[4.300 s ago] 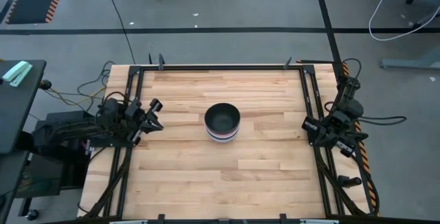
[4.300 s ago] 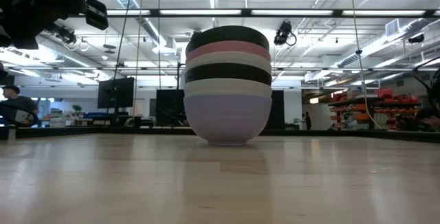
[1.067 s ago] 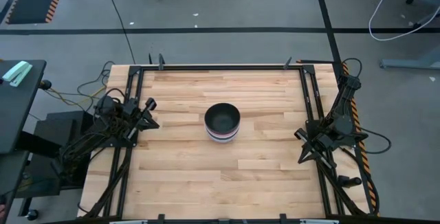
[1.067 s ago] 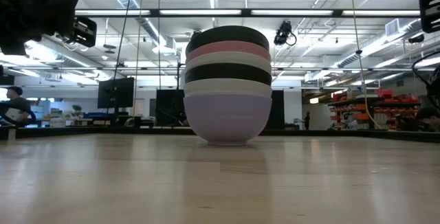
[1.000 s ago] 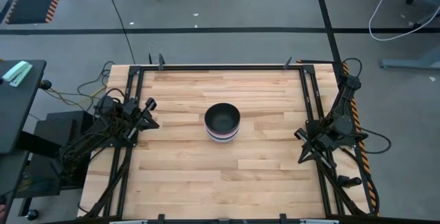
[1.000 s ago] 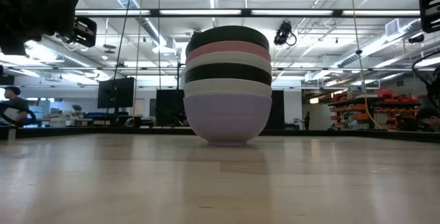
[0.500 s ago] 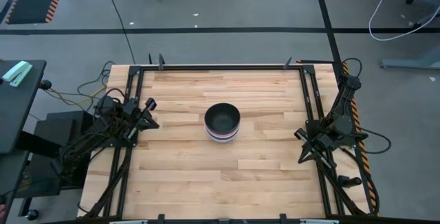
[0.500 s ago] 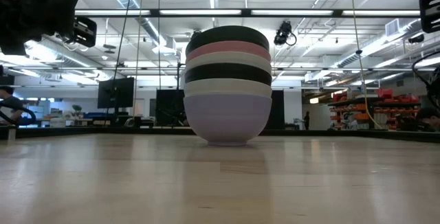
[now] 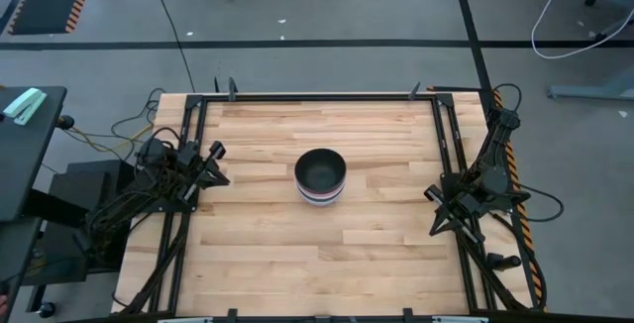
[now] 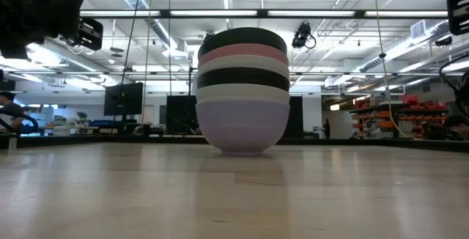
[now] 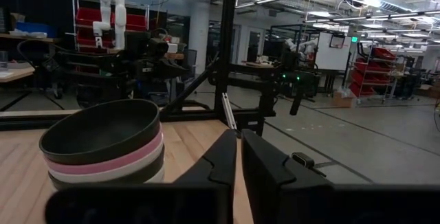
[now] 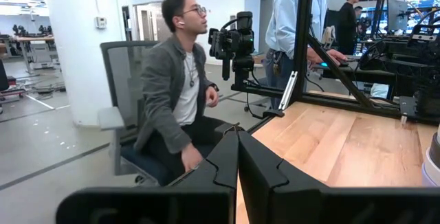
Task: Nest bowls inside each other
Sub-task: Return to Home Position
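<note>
Resting pressed together, the left pincer (image 11: 238, 138) sits at one counter (image 9: 376, 254) edge; the right pincer (image 12: 237, 138), likewise closed, sits opposite; between them, well apart from both, six bowls (image 10: 242, 92) nest in one stack: two black, two white, one pink, one lavender-blue lowest.

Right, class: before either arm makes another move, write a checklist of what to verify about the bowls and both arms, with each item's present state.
1. Six bowls in one stack, with a black bowl on top: ok.
2. Stack upright at the middle of the table: ok.
3. The left fingers shut, empty, at the table's left edge: ok.
4. The right fingers shut, empty, at the right edge: ok.
5. The seated person off the table, beyond its edge: ok.
6. Rims seated evenly on the stack's far side: cannot tell.
</note>
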Controlling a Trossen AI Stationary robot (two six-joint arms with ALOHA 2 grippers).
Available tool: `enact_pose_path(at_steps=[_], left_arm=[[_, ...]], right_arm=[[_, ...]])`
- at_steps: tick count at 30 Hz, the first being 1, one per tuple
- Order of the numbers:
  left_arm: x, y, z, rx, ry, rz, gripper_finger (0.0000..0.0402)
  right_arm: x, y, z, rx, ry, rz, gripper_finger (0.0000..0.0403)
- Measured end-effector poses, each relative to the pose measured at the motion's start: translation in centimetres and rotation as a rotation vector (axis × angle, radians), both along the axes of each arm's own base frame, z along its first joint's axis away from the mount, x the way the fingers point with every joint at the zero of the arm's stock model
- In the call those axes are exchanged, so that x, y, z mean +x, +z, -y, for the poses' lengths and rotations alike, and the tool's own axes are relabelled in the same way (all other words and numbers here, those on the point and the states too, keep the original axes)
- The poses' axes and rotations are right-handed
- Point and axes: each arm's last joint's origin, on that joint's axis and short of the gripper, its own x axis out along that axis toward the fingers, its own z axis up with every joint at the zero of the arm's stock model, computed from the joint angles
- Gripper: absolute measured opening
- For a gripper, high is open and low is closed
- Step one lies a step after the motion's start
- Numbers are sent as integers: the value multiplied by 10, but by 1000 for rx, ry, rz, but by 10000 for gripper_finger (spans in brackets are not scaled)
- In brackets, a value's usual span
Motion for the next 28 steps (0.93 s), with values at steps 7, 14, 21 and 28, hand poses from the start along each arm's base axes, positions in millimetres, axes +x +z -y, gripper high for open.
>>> enact_pose_path(at_steps=[7,14,21,28], left_arm=[[0,0,0,0,0,0,23],[0,0,0,0,0,0,34],[0,0,0,0,0,0,31],[0,0,0,0,0,0,23]], right_arm=[[0,0,0,0,0,0,18],[0,0,0,0,0,0,18],[0,0,0,0,0,0,18],[0,0,0,0,0,0,18]])
